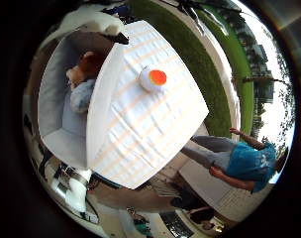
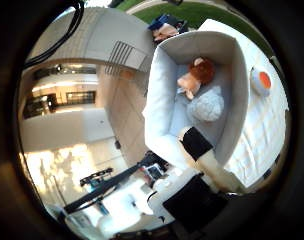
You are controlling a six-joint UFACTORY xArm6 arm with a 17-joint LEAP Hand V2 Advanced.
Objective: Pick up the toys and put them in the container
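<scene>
Lying in the container (image 2: 162,90): two toys (image 2: 202,87); one egg toy (image 1: 153,78) outside; hand (image 2: 202,155) state unclear.

We see a table (image 1: 140,144) with a white striped cloth. On it sit a white box (image 2: 162,100) and, beside it, a fried egg toy (image 1: 153,78).

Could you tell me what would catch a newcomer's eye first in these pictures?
Most striking is the white toy with an orange centre, alone on the white tablecloth beside the container. Next, a doll with reddish-brown hair lies inside the container against a pale plush toy.
</scene>
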